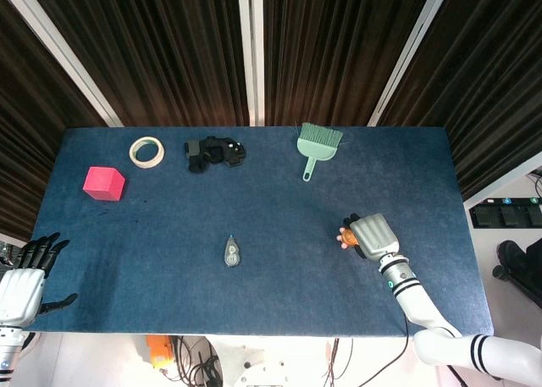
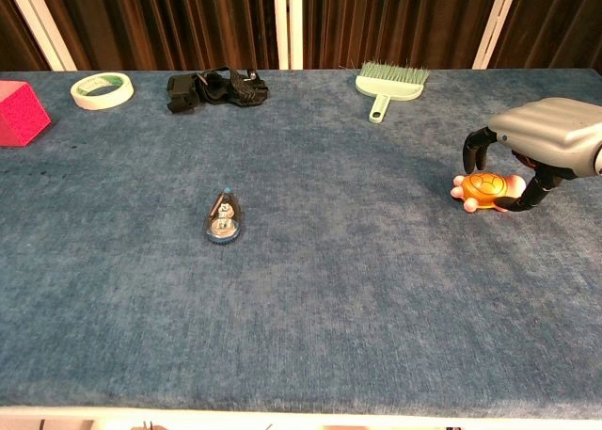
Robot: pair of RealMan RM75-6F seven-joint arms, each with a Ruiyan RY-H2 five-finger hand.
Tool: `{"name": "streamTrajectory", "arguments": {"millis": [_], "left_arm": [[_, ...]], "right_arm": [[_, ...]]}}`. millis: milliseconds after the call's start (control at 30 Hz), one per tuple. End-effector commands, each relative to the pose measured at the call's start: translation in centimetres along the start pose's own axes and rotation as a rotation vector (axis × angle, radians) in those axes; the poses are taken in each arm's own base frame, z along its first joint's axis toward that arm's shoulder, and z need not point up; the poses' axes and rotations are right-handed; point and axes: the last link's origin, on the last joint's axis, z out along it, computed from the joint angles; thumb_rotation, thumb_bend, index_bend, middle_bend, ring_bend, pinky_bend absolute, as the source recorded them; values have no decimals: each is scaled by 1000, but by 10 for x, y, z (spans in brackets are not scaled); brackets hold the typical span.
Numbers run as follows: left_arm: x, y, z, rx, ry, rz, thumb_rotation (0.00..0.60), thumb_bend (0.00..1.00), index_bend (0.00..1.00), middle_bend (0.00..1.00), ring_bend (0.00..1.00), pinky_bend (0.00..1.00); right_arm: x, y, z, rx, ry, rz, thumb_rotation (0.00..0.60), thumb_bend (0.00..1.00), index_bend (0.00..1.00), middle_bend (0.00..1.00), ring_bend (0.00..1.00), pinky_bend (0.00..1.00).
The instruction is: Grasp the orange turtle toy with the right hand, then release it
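The orange turtle toy (image 2: 483, 189) lies on the blue table near the right edge. My right hand (image 2: 536, 143) arches over it, fingers (image 2: 473, 146) curled down at its far side and the thumb (image 2: 529, 195) against its near right side, so the hand grips it. In the head view the right hand (image 1: 373, 234) covers only the right part of the orange turtle toy (image 1: 345, 235), leaving most of its shell in view. My left hand (image 1: 21, 281) hangs off the table's front left corner, fingers spread, holding nothing.
A green hand brush (image 1: 315, 146), a black strap bundle (image 1: 213, 152) and a tape roll (image 1: 146, 151) lie along the far edge. A pink cube (image 1: 104, 183) sits at the left. A small clear correction-tape dispenser (image 2: 224, 219) lies mid-table.
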Motion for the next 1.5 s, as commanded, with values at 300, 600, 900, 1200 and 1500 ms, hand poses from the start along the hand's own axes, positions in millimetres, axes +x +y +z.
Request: {"name": "streamTrajectory", "arguments": {"millis": [300, 600, 900, 1200, 1500], "left_arm": [[0, 1, 1, -1, -4, 3, 600, 62, 129, 30, 0, 69], [1, 0, 1, -1, -3, 4, 600, 61, 129, 30, 0, 69], [2, -1, 0, 0, 0, 3, 600, 62, 129, 30, 0, 69], [0, -2, 0, -1, -6, 1, 600, 62, 130, 30, 0, 69], [1, -2, 0, 2, -4, 3, 600, 62, 129, 30, 0, 69]], "right_arm": [[-7, 0, 2, -5, 22, 8, 600, 218, 453, 441, 860, 966], [-11, -2, 5, -7, 39, 5, 600, 323, 743, 648, 940, 1000], [-10, -3, 4, -6, 35, -8, 600, 393, 803, 686, 979, 1000], [1, 5, -5, 9, 10, 1, 600, 87, 320, 443, 966, 1000], [-3, -2, -2, 24, -14, 3, 600, 85, 320, 440, 967, 1000]]}}
